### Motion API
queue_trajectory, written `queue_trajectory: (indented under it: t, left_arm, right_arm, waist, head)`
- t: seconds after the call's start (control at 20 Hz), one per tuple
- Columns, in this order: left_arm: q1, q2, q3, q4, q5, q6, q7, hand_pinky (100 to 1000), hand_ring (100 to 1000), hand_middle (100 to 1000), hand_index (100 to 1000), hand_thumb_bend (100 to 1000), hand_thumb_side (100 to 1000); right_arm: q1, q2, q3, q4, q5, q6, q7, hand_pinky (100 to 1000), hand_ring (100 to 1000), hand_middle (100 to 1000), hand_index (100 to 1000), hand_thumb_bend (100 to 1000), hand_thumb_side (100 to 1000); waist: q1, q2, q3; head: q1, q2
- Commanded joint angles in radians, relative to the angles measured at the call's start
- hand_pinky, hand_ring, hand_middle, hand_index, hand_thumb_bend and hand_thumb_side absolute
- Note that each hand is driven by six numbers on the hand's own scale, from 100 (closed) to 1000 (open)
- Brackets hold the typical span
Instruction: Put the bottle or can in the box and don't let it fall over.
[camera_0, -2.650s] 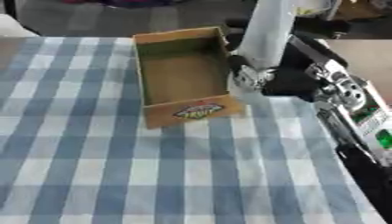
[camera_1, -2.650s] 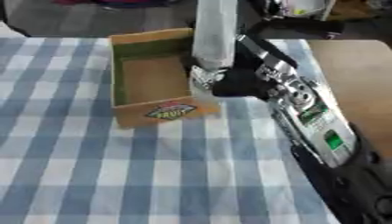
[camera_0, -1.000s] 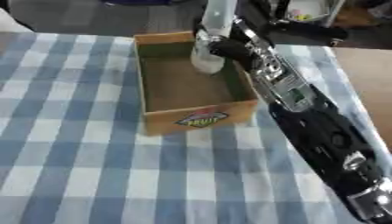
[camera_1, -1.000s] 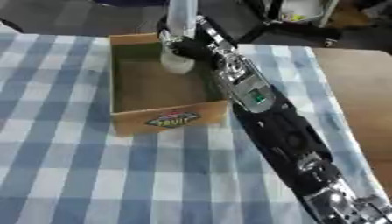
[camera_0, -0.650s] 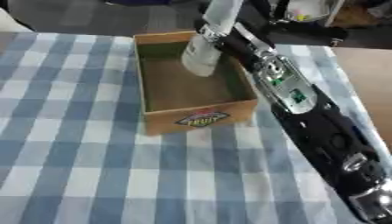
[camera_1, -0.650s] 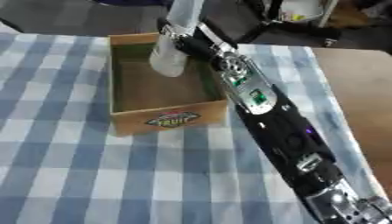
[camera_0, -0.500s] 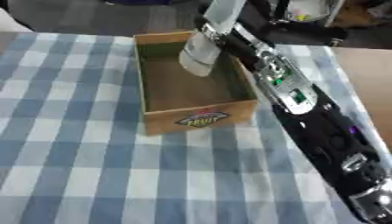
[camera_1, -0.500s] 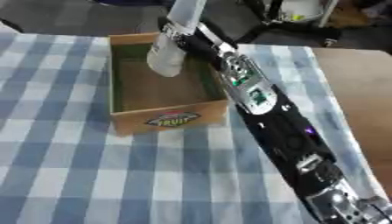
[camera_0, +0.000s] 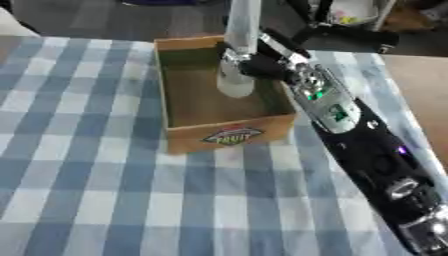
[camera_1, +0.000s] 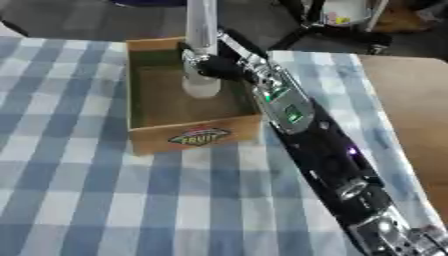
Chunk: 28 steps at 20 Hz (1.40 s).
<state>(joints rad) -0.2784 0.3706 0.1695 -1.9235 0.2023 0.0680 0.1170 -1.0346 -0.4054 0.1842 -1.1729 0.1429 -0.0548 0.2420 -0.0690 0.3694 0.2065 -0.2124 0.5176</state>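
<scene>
A blue-and-white checked tablecloth covers the table nearest the viewer. On it, farther back, sits an open brown cardboard box with a printed oval label on its near wall. The robot's black right arm, with silver joints and small green lights, stretches from the near right corner across the cloth to the box's right wall. Its right hand is curled round a tall, pale, smooth bottle, which stands roughly upright inside the box, at the far right part of it; whether its base touches the box floor cannot be told. The right eye view shows more bare wooden tabletop right of the box. Beyond the box lies dark floor.
</scene>
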Motion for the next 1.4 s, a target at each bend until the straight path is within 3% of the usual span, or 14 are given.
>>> queue_trajectory:
  t: [0.05, 0.3, 0.35, 0.4, 0.45, 0.5, 0.55, 0.65, 0.9, 0.95, 1.0, 1.05, 1.1, 1.4]
  left_arm:
    - [-0.003, 0.026, 0.008, -0.02, 0.005, 0.001, -0.003, 1000, 562, 728, 876, 579, 436]
    - [-0.002, 0.025, 0.009, -0.019, 0.005, 0.002, -0.005, 1000, 561, 727, 877, 580, 435]
    - [-0.001, 0.025, 0.009, -0.019, 0.005, 0.003, -0.005, 1000, 561, 727, 877, 581, 435]
    - [-0.001, 0.024, 0.01, -0.019, 0.005, 0.003, -0.005, 1000, 561, 727, 877, 581, 435]
    - [-0.001, 0.024, 0.01, -0.019, 0.005, 0.003, -0.004, 1000, 561, 727, 877, 580, 435]
    - [-0.001, 0.024, 0.01, -0.019, 0.006, 0.004, -0.004, 1000, 561, 727, 877, 581, 435]
    - [-0.001, 0.024, 0.01, -0.019, 0.006, 0.004, -0.004, 1000, 561, 727, 877, 581, 435]
    - [-0.001, 0.024, 0.012, -0.019, 0.007, 0.004, -0.002, 1000, 561, 727, 877, 582, 436]
    - [0.0, 0.023, 0.014, -0.019, 0.008, 0.005, -0.001, 1000, 561, 727, 877, 584, 436]
    - [0.0, 0.024, 0.014, -0.019, 0.008, 0.005, -0.001, 1000, 561, 726, 877, 584, 437]
    - [0.0, 0.024, 0.015, -0.019, 0.008, 0.005, -0.001, 1000, 561, 726, 877, 584, 437]
    - [0.0, 0.024, 0.015, -0.019, 0.008, 0.005, -0.001, 1000, 560, 726, 877, 584, 436]
    - [0.0, 0.023, 0.014, -0.019, 0.007, 0.005, -0.002, 1000, 560, 726, 877, 583, 434]
    - [0.002, 0.024, 0.016, -0.019, 0.006, 0.006, -0.001, 1000, 559, 725, 876, 586, 433]
  right_arm:
    - [-0.015, -0.01, -0.01, -0.019, 0.033, -0.01, 0.022, 946, 1000, 1000, 1000, 100, 795]
    - [-0.011, -0.006, 0.001, -0.034, 0.097, -0.073, 0.084, 999, 1000, 1000, 1000, 100, 789]
    - [-0.011, -0.005, 0.0, -0.034, 0.105, -0.086, 0.097, 1000, 1000, 1000, 1000, 100, 658]
    - [-0.011, -0.003, 0.0, -0.035, 0.109, -0.098, 0.11, 1000, 1000, 1000, 1000, 100, 431]
    - [-0.012, -0.002, -0.001, -0.034, 0.11, -0.107, 0.124, 1000, 1000, 1000, 1000, 237, 163]
    - [-0.012, 0.0, -0.001, -0.031, 0.108, -0.112, 0.139, 1000, 1000, 1000, 1000, 327, 100]
    - [-0.012, 0.001, 0.0, -0.028, 0.104, -0.113, 0.153, 1000, 1000, 1000, 1000, 382, 100]
    - [-0.012, 0.004, -0.003, -0.028, 0.084, -0.107, 0.179, 995, 1000, 1000, 1000, 277, 100]
    - [-0.011, 0.002, -0.01, -0.048, 0.031, -0.07, 0.187, 998, 1000, 1000, 1000, 378, 100]
    - [-0.011, 0.002, -0.01, -0.053, 0.022, -0.066, 0.188, 1000, 1000, 1000, 1000, 339, 100]
    - [-0.011, 0.001, -0.012, -0.058, 0.015, -0.063, 0.185, 1000, 1000, 1000, 1000, 176, 261]
    - [-0.011, -0.001, -0.014, -0.063, 0.011, -0.062, 0.175, 1000, 1000, 1000, 1000, 100, 607]
    - [-0.011, -0.002, -0.014, -0.069, 0.01, -0.062, 0.164, 1000, 1000, 1000, 1000, 100, 769]
    - [-0.004, -0.005, -0.007, -0.076, 0.01, -0.077, 0.146, 999, 1000, 1000, 1000, 100, 720]
  waist:
    - [0.005, -0.027, -0.002]
    - [0.004, -0.028, 0.0]
    - [0.004, -0.029, 0.0]
    - [0.004, -0.028, 0.001]
    - [0.003, -0.028, 0.001]
    - [0.003, -0.029, 0.002]
    - [0.003, -0.029, 0.003]
    - [0.003, -0.029, 0.003]
    - [0.003, -0.028, 0.002]
    - [0.003, -0.028, 0.002]
    - [0.003, -0.029, 0.001]
    - [0.003, -0.029, 0.001]
    - [0.003, -0.028, 0.001]
    - [0.005, -0.031, -0.002]
  head:
    - [0.003, 0.002]
    - [0.001, 0.005]
    - [0.001, 0.006]
    - [0.001, 0.005]
    - [0.0, 0.005]
    - [0.0, 0.006]
    - [-0.001, 0.006]
    - [0.0, 0.006]
    - [0.003, 0.005]
    - [0.004, 0.006]
    - [0.004, 0.006]
    - [0.005, 0.006]
    - [0.006, 0.006]
    - [0.009, 0.007]
